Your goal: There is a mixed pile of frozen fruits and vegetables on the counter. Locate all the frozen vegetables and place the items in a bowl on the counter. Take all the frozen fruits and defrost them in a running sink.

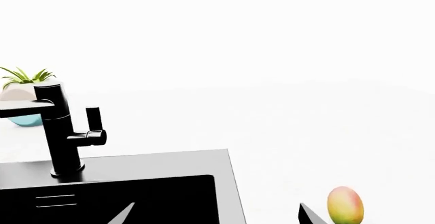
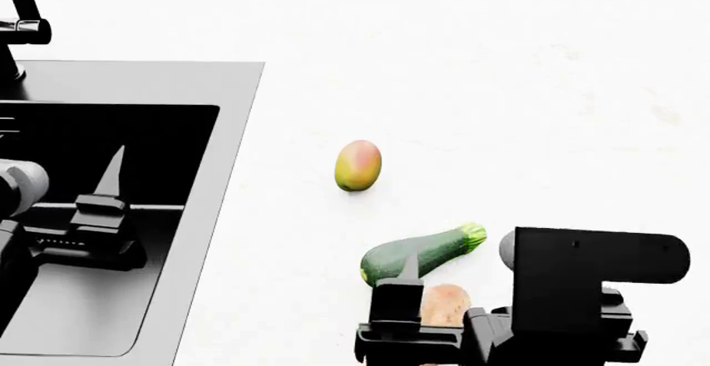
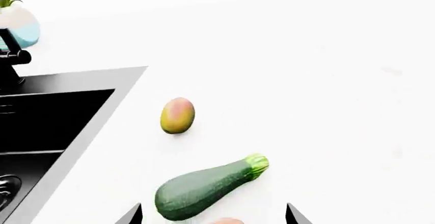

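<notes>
A yellow-red mango (image 2: 357, 165) lies on the white counter right of the black sink (image 2: 239, 133); it also shows in the right wrist view (image 3: 177, 115) and the left wrist view (image 1: 345, 204). A dark green zucchini (image 2: 424, 254) lies nearer me, and shows in the right wrist view (image 3: 204, 186). A tan-orange rounded item (image 2: 446, 304) sits just in front of it, mostly hidden. My right gripper (image 3: 212, 215) is open above the zucchini's thick end and the tan item. My left gripper (image 1: 216, 215) is open and empty over the sink's right edge. No bowl is in view.
A black faucet (image 1: 62, 132) with a side lever stands at the sink's back rim. A white and blue plant pot (image 3: 17, 24) stands behind it. The sink drain (image 3: 5, 188) shows in the basin. White counter (image 2: 533, 91) stretches right of the mango.
</notes>
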Available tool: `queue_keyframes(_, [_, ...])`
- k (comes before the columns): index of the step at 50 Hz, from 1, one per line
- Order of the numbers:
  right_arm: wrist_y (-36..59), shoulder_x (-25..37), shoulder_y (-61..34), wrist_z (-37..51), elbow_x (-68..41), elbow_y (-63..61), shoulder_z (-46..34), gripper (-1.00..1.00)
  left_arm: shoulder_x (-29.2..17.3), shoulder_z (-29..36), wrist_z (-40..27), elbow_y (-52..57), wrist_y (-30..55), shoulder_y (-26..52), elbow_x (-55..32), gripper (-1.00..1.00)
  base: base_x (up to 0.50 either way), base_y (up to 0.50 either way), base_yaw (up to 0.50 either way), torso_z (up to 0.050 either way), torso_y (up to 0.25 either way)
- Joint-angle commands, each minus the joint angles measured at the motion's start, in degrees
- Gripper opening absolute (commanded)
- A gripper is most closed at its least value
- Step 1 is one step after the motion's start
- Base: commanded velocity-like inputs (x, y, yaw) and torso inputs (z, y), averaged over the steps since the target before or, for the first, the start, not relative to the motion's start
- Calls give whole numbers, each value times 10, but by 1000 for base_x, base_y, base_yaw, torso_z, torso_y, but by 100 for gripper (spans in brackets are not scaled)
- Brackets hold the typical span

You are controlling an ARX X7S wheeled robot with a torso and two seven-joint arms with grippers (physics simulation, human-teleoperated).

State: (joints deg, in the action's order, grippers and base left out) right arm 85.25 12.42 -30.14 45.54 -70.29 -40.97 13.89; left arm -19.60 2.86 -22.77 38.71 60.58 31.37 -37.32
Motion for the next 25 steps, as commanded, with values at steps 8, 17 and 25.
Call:
queue_keyframes(8, [-41,0,32,44,-86,68,2,100,-6,1,-7,0,-2,7,-15,100,0,0,0,0,0])
queue_keyframes(17, [-83,-6,29,-2,-36,114,-23,100,-5,-9,-3,-2,-5,5,-28,100,0,0,0,0,0])
queue_keyframes(25, [-110,-3,23,-23,-4,182,-37,100,3,-22,8,-7,-11,1,-52,100,0,0,0,0,0])
